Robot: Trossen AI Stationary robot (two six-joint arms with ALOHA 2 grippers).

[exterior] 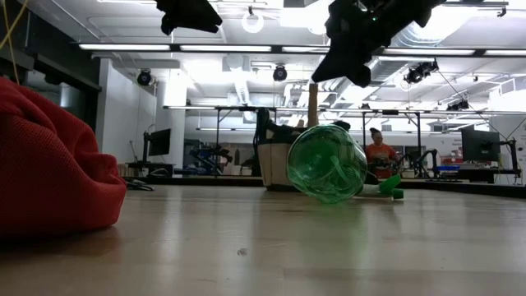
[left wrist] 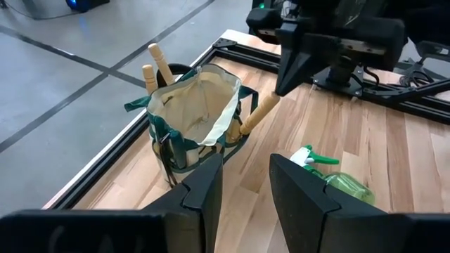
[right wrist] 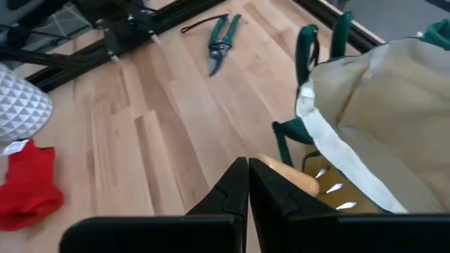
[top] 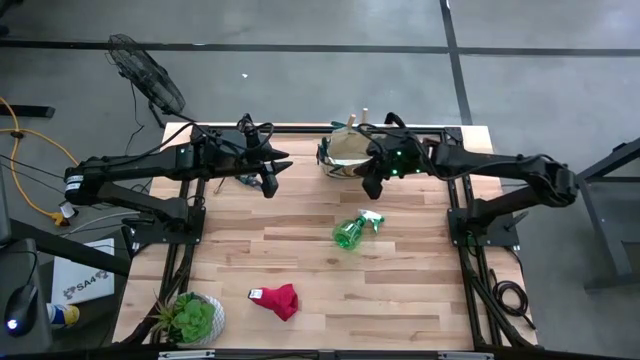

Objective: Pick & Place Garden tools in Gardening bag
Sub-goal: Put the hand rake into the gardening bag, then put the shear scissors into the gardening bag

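Gardening bag [top: 347,152]: far edge of surface [top: 420,290], wooden handles inside.
Right pincer [top: 372,187]: pressed together, empty, beside bag.
Left pincer [top: 268,183]: spread, waiting.
Outstanding: spray bottle [top: 352,231] mid-surface, red glove [top: 277,299] near edge, shears [right wrist: 222,41].
Next, likely: lower, open right pincer near wooden handles.

Low view: red glove [exterior: 49,168] cut off at the picture's edge. Spray bottle [exterior: 329,163] blocks the right part of the gardening bag [exterior: 275,160]; its left side shows. Both arms cropped at the top, fingers in frame.

High view: right gripper [top: 373,183] overlaps the bag rim, bag contents too small to tell. Pruning shears [top: 243,181] mostly hidden under the left gripper [top: 270,178].

Right wrist view: bag cut off at the edge, potted plant pot [right wrist: 20,105] cropped, wooden handle [right wrist: 285,176] partly behind the fingers [right wrist: 232,190].

Left wrist view: spray bottle partly hidden by the fingers [left wrist: 299,190]; tool heads buried inside the bag.
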